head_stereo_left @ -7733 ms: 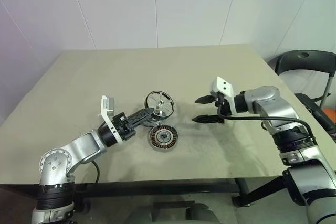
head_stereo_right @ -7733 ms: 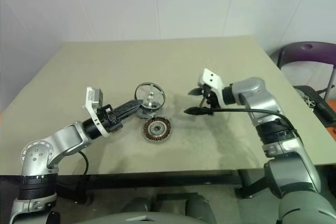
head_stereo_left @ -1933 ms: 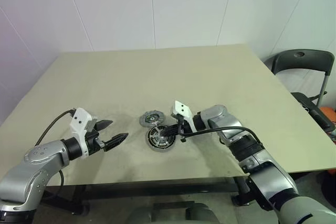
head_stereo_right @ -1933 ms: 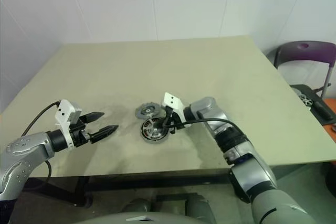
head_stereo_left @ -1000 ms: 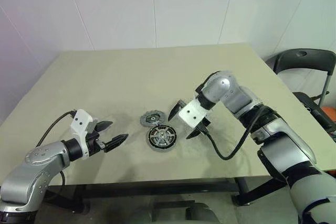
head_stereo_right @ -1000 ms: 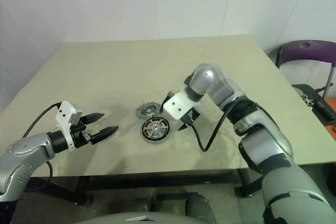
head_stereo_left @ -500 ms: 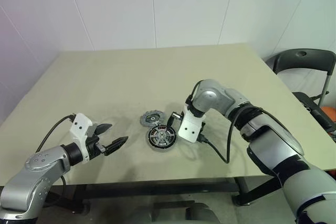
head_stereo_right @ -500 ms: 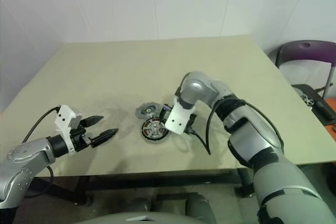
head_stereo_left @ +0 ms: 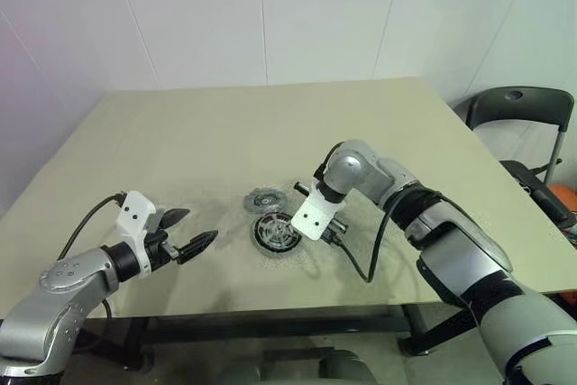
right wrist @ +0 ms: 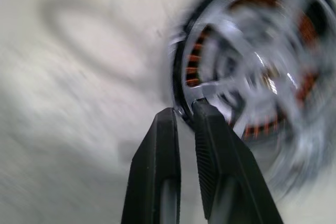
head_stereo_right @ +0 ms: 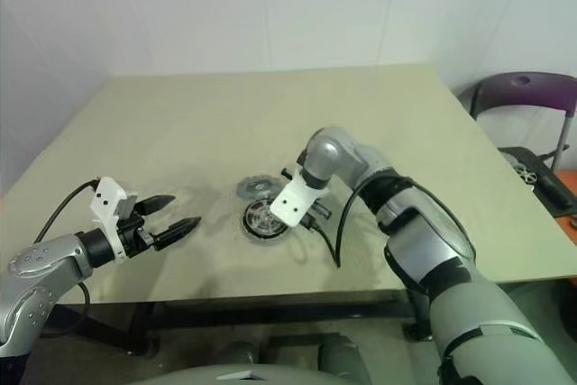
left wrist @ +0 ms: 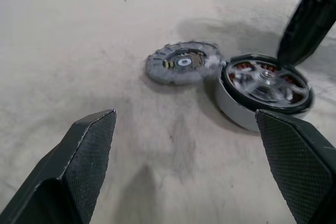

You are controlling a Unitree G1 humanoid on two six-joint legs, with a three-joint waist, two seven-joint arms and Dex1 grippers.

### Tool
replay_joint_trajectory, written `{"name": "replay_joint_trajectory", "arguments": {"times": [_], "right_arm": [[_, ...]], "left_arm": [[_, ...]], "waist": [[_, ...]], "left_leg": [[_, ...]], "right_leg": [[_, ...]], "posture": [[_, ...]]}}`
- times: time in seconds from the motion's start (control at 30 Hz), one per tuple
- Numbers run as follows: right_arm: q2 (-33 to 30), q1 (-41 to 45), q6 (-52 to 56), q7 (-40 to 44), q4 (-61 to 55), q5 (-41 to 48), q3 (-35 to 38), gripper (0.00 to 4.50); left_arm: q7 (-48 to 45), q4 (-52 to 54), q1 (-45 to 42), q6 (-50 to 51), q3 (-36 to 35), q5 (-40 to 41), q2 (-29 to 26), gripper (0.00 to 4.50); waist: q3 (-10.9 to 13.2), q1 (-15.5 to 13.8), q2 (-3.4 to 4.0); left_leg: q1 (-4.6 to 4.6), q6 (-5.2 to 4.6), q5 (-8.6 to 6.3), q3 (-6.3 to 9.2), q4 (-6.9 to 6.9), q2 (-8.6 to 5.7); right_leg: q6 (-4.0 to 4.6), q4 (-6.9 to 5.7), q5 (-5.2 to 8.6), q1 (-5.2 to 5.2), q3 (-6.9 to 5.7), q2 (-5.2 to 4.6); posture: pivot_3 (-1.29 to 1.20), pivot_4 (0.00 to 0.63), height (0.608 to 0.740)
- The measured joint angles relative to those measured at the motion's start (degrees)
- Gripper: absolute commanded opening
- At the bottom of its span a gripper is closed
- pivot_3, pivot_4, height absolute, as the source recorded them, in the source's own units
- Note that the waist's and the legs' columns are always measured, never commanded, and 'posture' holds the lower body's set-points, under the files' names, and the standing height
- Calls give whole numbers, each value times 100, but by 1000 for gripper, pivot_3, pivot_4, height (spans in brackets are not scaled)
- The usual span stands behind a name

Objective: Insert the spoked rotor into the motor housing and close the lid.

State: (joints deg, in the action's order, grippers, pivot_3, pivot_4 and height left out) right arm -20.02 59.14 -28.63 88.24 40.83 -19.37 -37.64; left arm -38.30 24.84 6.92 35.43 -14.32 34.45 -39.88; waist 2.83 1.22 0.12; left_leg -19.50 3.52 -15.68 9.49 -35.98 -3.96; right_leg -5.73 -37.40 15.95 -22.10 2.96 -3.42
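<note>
The motor housing (head_stereo_left: pixel 276 233) sits on the table with the spoked rotor (left wrist: pixel 265 81) lying inside it, copper windings showing through the spokes. My right gripper (right wrist: pixel 185 109) points down at its right edge and is shut, the fingertips pinching the rotor's silver rim. The grey toothed lid (head_stereo_left: pixel 264 198) lies flat just behind and left of the housing, touching it. My left gripper (head_stereo_left: pixel 200 225) hovers open to the left of both parts, well apart from them and holding nothing.
A black cable (head_stereo_left: pixel 361 263) from the right wrist loops over the table to the right of the housing. A dark chair (head_stereo_left: pixel 518 110) stands beyond the table's right edge. The tan table (head_stereo_left: pixel 270 123) stretches far behind the parts.
My right gripper came down and leftwards onto the housing's right edge and closed from wide open onto the rim. The left arm moved left and down, and its gripper opened.
</note>
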Motion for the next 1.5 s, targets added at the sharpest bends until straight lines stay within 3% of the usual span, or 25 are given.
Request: {"name": "replay_joint_trajectory", "arguments": {"times": [0.33, 0.57, 0.67, 0.8, 1.07, 1.2, 1.5], "right_arm": [[-60, -755, 4187, 202, -2221, -161, 211, 52], [802, -642, 7570, -31, -2559, -117, 201, 52], [1018, -499, 8409, -310, -2557, -2, 190, 52], [969, -492, 8218, -587, -2559, 84, -27, 52], [549, -374, 8237, -595, -2853, 683, -11, 2664], [408, -2, 8415, -587, -2954, 1193, 398, 4025], [-228, 62, 9738, -1131, -2359, 2130, 1417, 4025]], "left_arm": [[0, -2, -111, 8, 15, -22, 3, 4499], [-6, -41, -217, 9, 18, -25, 2, 4499], [-9, -80, -216, 9, 18, -28, 2, 4499], [-11, -119, -217, 9, 18, -62, 2, 4499], [-30, -128, -224, 9, 19, -127, 3, 4499], [-54, -131, -255, 9, 33, -136, 3, 4499], [-178, -311, -325, -12, 72, -189, 1, 4499]], "waist": [[0, -14, 0], [1, -4, 1], [1, -7, 1], [1, -2, 1], [2, -7, 2], [2, -8, 1], [0, -36, -1]], "left_leg": [[-10, 1, 0, -3, 5, 3], [-10, 1, 0, -2, 3, 4], [-10, 2, -1, -2, 3, 2], [-9, 2, -1, -3, 1, 0], [-20, 2, -1, 0, 1, -1], [-52, 2, -1, 5, -1, -1], [-100, 1, 0, 5, 0, -8]], "right_leg": [[-10, -1, -5, -16, 2, 0], [-8, -5, -5, -23, 1, 4], [-8, -5, -5, -32, 1, 2], [-11, -3, -4, -32, -1, -2], [-15, 1, -6, -31, -3, -4], [-14, 1, -7, -54, -5, -5], [-13, 4, -8, -96, -7, -15]], "posture": [[0, 0, 740], [0, 0, 740], [0, 0, 740], [0, 0, 740], [0, 0, 740], [0, 0, 740], [0, 0, 740]]}}
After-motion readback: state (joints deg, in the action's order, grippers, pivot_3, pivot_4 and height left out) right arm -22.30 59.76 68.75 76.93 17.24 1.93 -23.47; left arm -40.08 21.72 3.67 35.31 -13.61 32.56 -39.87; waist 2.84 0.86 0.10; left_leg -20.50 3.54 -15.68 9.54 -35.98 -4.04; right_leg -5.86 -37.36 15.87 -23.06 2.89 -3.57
